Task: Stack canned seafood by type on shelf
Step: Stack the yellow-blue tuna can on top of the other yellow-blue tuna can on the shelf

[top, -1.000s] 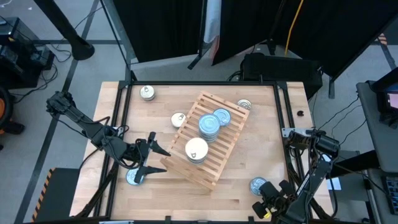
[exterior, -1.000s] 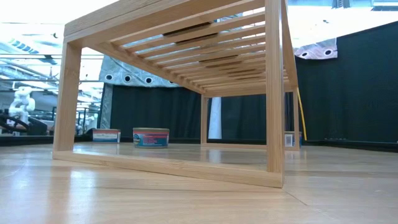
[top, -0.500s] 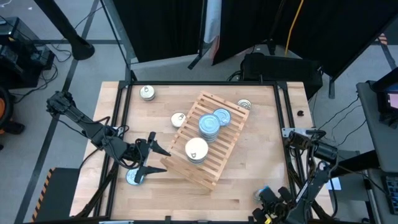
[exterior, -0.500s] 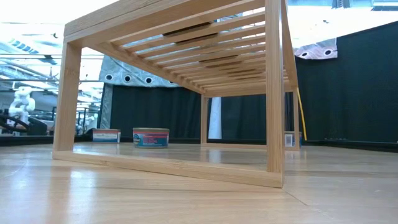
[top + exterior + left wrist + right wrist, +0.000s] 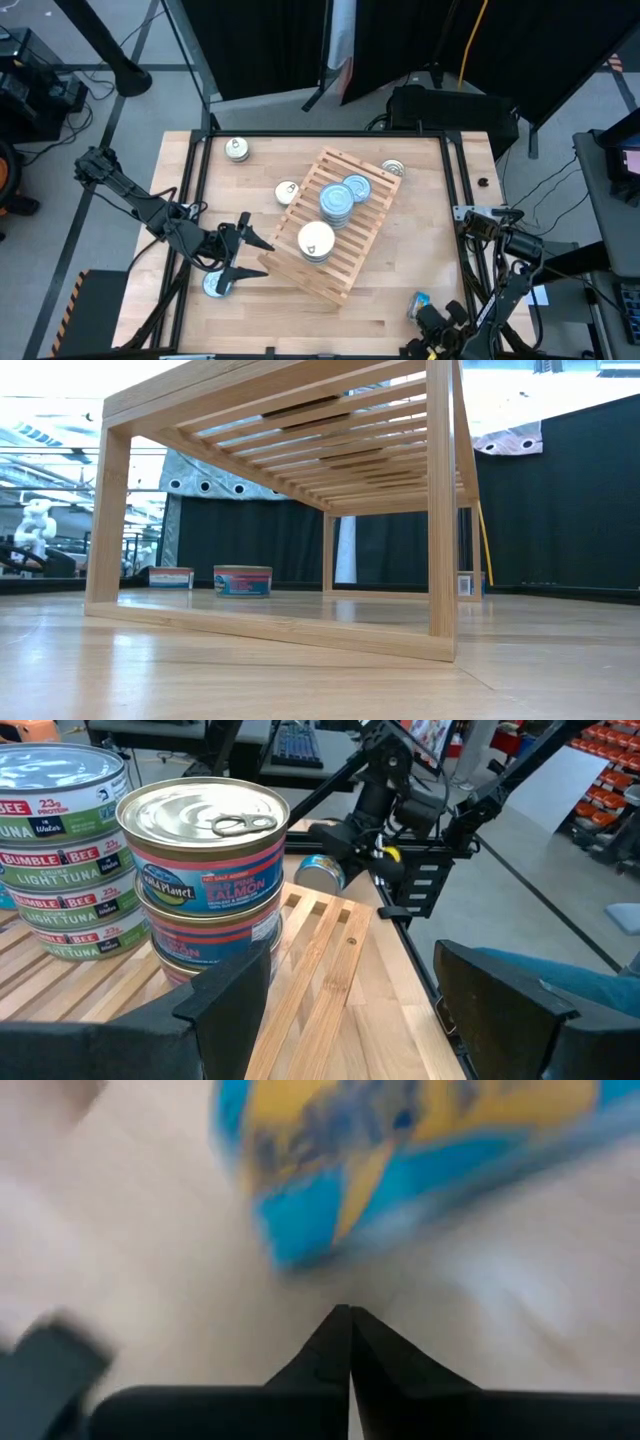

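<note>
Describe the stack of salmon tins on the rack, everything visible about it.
The salmon stack stands upright on the shelf, toward its near end. The top tin has a silver pull-tab lid and a pink-and-blue label reading salmon; at least one like tin sits squarely beneath it. Beside it, apart, stands the taller tuna stack. The open left gripper waits beside the shelf, touching neither stack.

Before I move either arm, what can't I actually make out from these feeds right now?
- Right wrist view: the tin ahead of the shut right claw is a blue-and-yellow blur; label unreadable.
- High view: that tin is half hidden by the right arm.
- High view: the tin under the left claw is partly covered.
- Low view: the shelf slats hide both stacks above.
</note>
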`<act>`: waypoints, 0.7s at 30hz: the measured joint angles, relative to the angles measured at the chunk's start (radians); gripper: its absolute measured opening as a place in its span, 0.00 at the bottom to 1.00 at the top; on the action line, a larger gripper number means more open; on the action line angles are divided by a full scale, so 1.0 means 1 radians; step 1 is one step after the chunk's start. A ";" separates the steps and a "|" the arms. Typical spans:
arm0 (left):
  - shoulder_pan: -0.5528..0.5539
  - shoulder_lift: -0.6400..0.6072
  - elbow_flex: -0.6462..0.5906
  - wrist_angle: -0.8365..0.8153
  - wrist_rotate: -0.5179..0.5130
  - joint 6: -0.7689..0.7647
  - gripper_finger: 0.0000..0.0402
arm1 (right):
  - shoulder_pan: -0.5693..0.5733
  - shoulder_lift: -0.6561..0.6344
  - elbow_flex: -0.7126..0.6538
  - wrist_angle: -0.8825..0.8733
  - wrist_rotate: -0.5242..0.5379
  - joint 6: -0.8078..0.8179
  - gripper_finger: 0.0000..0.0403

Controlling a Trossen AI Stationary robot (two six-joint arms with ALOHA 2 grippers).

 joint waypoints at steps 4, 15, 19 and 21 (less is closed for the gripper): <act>0.000 0.000 0.000 0.001 0.000 0.001 0.72 | 0.002 -0.039 0.103 -0.068 -0.067 -0.208 0.00; 0.000 0.000 0.000 0.032 -0.011 0.022 0.72 | -0.108 -0.080 0.318 -0.208 -0.059 -0.992 0.17; 0.000 0.000 0.000 0.033 -0.011 0.022 0.72 | -0.157 -0.077 0.319 -0.208 -0.084 -1.250 0.31; 0.000 0.000 0.000 0.032 -0.011 0.022 0.72 | -0.171 -0.077 0.319 -0.211 -0.092 -1.345 0.40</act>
